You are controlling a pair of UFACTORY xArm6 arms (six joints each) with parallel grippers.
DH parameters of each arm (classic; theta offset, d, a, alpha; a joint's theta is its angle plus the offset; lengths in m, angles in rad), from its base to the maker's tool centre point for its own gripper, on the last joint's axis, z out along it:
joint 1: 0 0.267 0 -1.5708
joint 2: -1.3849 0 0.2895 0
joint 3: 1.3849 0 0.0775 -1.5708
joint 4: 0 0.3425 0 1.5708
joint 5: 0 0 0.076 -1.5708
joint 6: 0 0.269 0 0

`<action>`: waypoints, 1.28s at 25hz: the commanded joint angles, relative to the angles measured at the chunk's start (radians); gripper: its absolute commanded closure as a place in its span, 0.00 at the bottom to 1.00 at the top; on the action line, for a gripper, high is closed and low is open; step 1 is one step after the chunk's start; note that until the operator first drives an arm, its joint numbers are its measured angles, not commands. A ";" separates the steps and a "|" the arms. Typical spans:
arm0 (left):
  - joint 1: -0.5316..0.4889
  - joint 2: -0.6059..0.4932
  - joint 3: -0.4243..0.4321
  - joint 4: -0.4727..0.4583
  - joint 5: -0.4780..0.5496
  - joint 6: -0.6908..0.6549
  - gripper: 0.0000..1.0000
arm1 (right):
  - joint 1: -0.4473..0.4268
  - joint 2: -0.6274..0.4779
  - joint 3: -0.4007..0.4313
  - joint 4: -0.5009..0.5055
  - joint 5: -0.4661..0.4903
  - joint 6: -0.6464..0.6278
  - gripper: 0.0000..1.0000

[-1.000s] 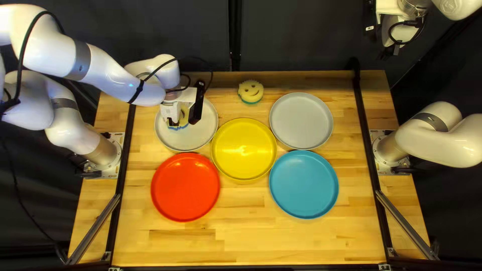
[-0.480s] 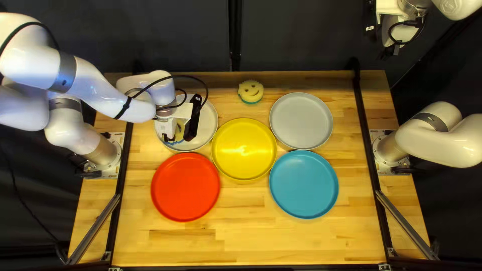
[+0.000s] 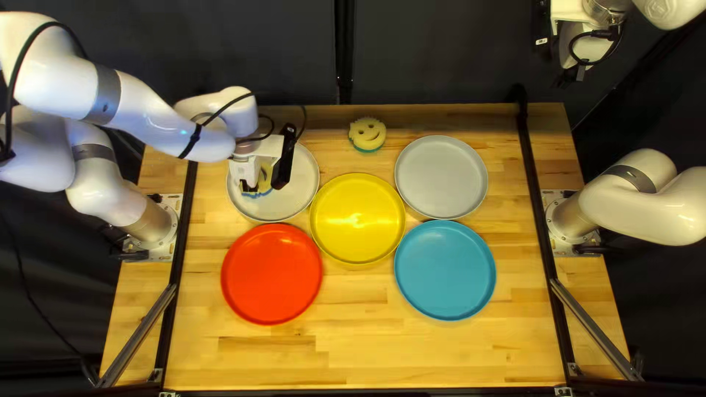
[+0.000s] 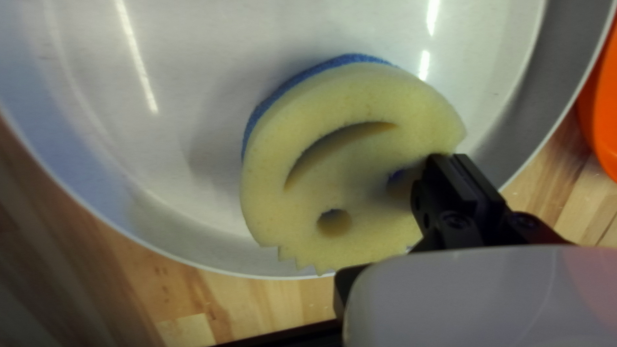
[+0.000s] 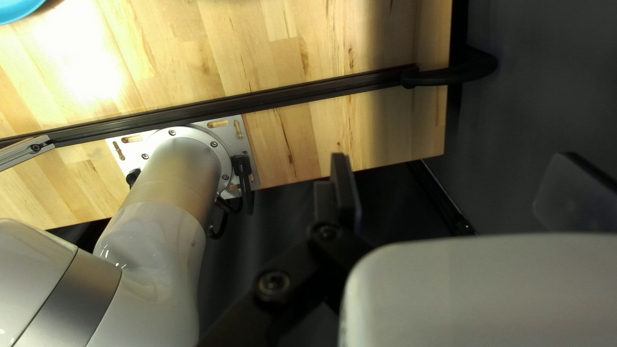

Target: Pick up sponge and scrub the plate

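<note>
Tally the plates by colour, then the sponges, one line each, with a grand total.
Pale plates: 2
Red plate: 1
Yellow plate: 1
Blue plate: 1
Sponges: 2
Total: 7

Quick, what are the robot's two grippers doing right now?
Left gripper: closed, holding the yellow-and-blue smiley-face foam sponge.
Right gripper: open, nothing between its fingers.

No legible text or number, a small white label on a black part of the raised right arm, too small to read, a faint emblem on its white casing, unreadable
</note>
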 commanded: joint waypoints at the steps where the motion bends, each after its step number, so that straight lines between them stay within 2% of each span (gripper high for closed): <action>1: 0.028 0.037 -0.050 0.011 0.016 0.024 1.00 | 0.000 0.000 0.000 0.000 0.000 0.000 0.00; 7: 0.024 0.113 -0.097 -0.004 -0.012 0.046 1.00 | 0.000 0.000 0.000 0.000 0.000 0.000 0.00; 17: -0.155 0.008 -0.030 -0.050 -0.032 -0.082 1.00 | 0.000 0.000 0.000 0.000 0.000 0.000 0.00; 20: -0.213 -0.045 -0.026 -0.030 -0.019 -0.153 1.00 | 0.000 0.000 0.000 0.000 0.000 0.000 0.00; 25: -0.352 -0.077 -0.072 0.041 -0.007 -0.311 1.00 | 0.000 0.000 0.000 0.000 0.000 0.000 0.00; 28: -0.461 -0.053 -0.144 0.114 -0.004 -0.424 1.00 | 0.000 0.000 0.000 0.000 0.000 0.000 0.00; 32: -0.544 -0.004 -0.231 0.182 -0.004 -0.495 1.00 | 0.000 0.000 0.000 0.000 0.000 0.000 0.00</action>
